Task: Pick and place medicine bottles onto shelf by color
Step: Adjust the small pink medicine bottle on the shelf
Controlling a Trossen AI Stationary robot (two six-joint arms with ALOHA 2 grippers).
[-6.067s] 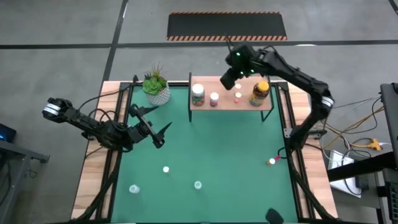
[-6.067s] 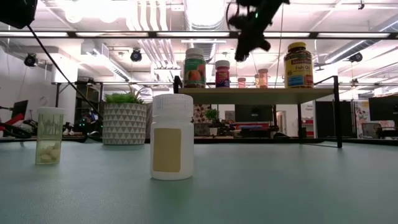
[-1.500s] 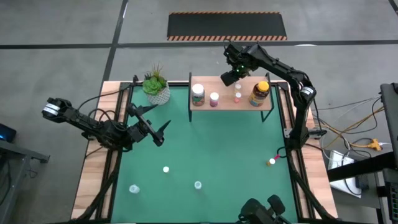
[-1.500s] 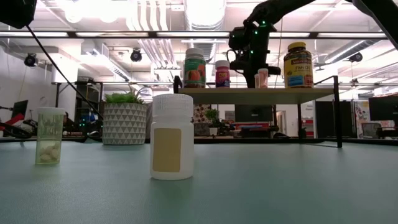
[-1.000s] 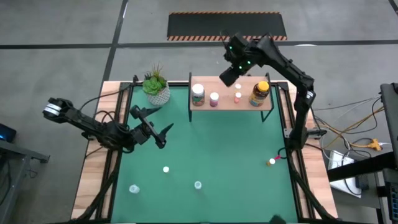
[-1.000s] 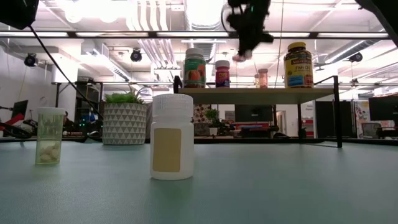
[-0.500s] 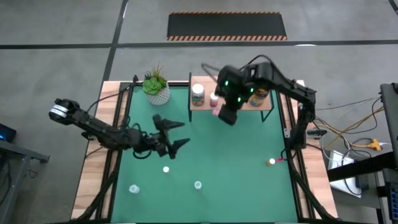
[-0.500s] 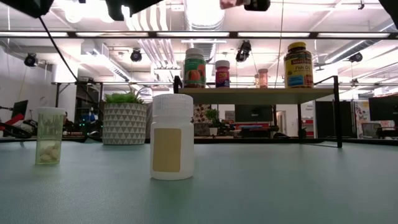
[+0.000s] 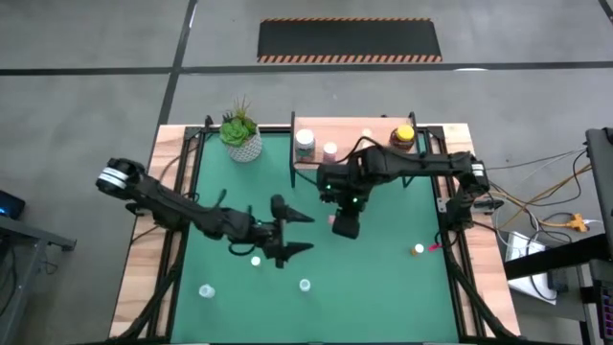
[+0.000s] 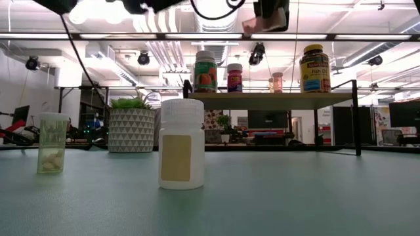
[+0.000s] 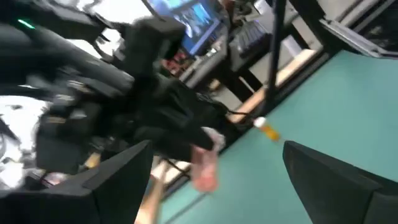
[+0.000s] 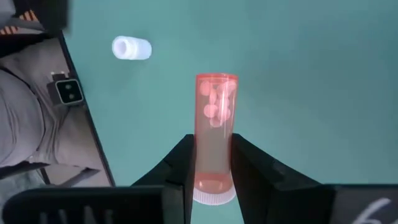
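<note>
My right gripper (image 9: 345,226) is shut on a pink pill bottle (image 12: 214,118) with a white cap, high above the middle of the green table. My left gripper (image 9: 301,232) is open and empty just left of it, and its wrist view shows the pink bottle (image 11: 204,168). The wooden shelf (image 9: 350,134) at the far edge carries a green-labelled bottle (image 9: 305,141), a pink-labelled bottle (image 9: 330,149) and the amber yellow-lidded jar (image 9: 403,138), all upright. A white bottle (image 9: 255,260), two clear vials (image 9: 206,290) (image 9: 305,285) and an orange one (image 9: 419,249) sit on the table. My right gripper pinches the pink bottle between its two fingers, on the sides of its cap-end half (image 12: 214,171). The fingers lie along the bottle, with the white cap (image 12: 214,196) back between them and the pill-filled end sticking out past the fingertips. The bottle is lifted clear of the table.
A green plant in a white pot (image 9: 241,134) stands at the far left corner beside the shelf. In the low view a white bottle (image 10: 182,144) and a clear vial (image 10: 52,143) stand near the front. Black frame rails run along both table sides.
My right gripper has carried the pink bottle from above the shelf toward the near edge, out over the middle of the table. My left gripper has gone toward the table's right and a little nearer, ending close beside the right gripper, still open.
</note>
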